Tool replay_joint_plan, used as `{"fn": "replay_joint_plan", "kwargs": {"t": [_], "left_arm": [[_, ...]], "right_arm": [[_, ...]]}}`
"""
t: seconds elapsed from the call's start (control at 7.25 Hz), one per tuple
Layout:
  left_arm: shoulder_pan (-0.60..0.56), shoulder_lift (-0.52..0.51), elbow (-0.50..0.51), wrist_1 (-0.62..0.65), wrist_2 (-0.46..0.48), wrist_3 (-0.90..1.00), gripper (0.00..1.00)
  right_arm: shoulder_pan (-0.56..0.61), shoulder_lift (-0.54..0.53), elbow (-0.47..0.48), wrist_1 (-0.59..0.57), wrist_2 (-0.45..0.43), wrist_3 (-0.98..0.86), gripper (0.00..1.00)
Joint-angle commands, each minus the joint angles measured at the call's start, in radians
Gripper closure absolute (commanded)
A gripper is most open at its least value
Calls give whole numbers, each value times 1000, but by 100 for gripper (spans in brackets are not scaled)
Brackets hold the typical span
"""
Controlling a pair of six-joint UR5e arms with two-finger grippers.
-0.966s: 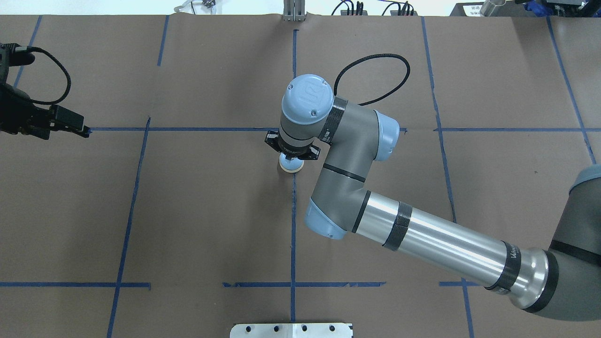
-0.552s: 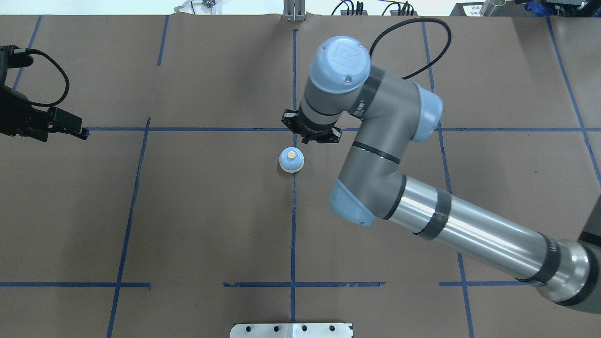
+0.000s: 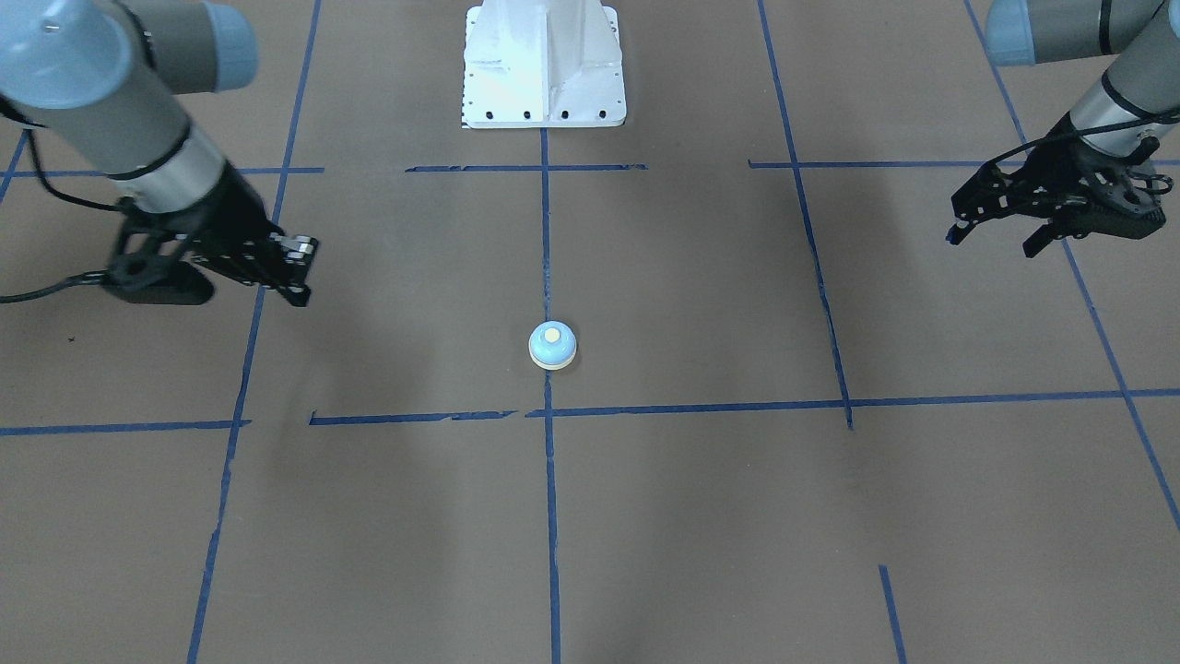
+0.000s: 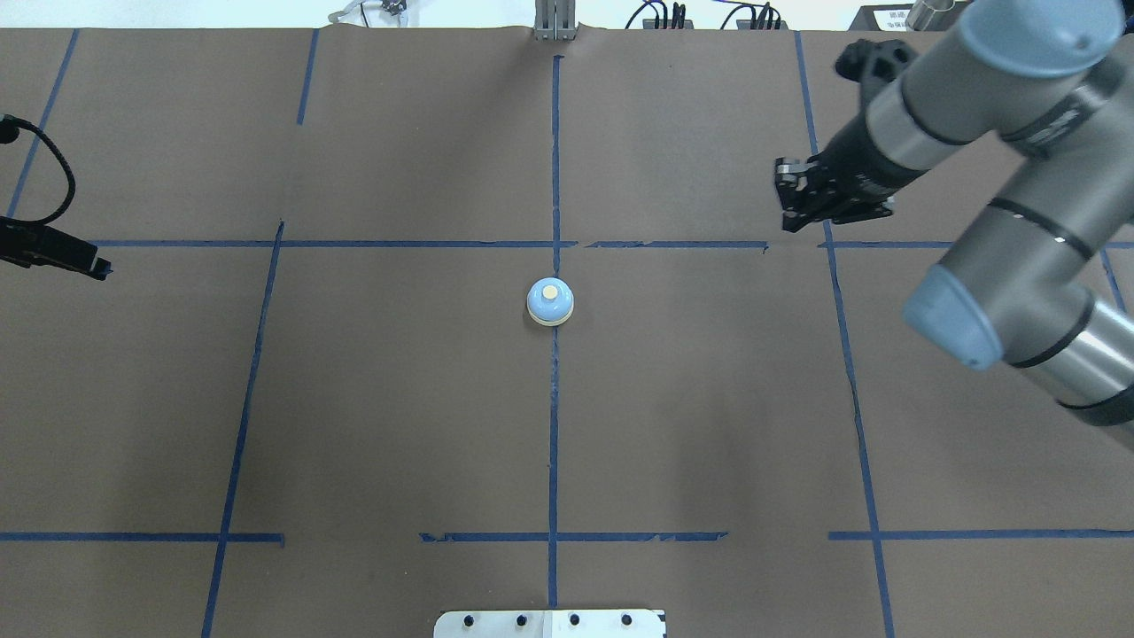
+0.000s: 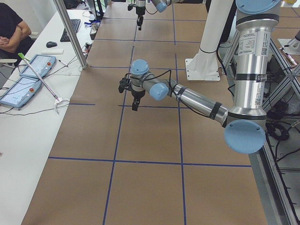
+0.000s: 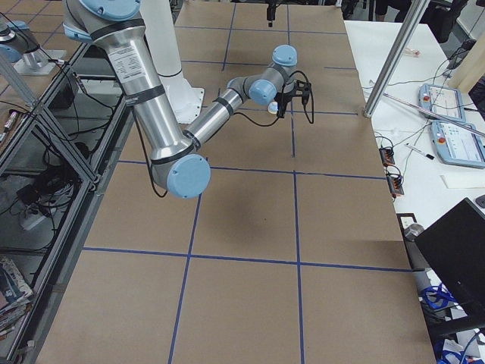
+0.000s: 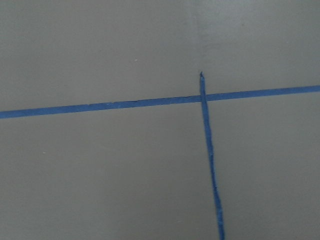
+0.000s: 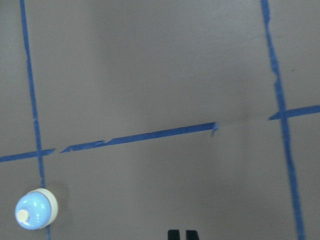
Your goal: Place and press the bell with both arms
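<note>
The light-blue bell point(image 4: 550, 302) with a cream button stands upright on the centre tape line, alone; it also shows in the front view point(image 3: 552, 346) and at the lower left of the right wrist view point(image 8: 35, 209). My right gripper point(image 4: 788, 211) hangs far to the bell's right, above the table, its fingers together and holding nothing; it also shows in the front view point(image 3: 297, 272). My left gripper point(image 3: 989, 242) is far out on the other side, fingers apart and empty. Only its tip point(image 4: 89, 263) shows at the overhead view's left edge.
Brown paper with a grid of blue tape lines point(image 4: 554, 425) covers the table. The white pedestal point(image 3: 544, 65) stands at the robot's side of the table. Cables and clutter point(image 4: 673, 16) lie along the far edge.
My right gripper has lifted off the bell and swung away to the right. My left gripper has drawn further back to the left. The bell has stayed in place.
</note>
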Motion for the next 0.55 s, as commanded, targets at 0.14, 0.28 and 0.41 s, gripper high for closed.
{"fn": "replay_joint_plan", "kwargs": {"t": [0.14, 0.28, 0.41], "left_arm": [[-199, 80, 4, 103, -2, 394, 0], [-288, 81, 4, 201, -4, 555, 0], [-341, 81, 4, 265, -4, 665, 0]], "right_arm": [[362, -275, 8, -4, 218, -471, 0], [439, -350, 3, -6, 219, -621, 0], [520, -419, -7, -6, 219, -790, 0]]}}
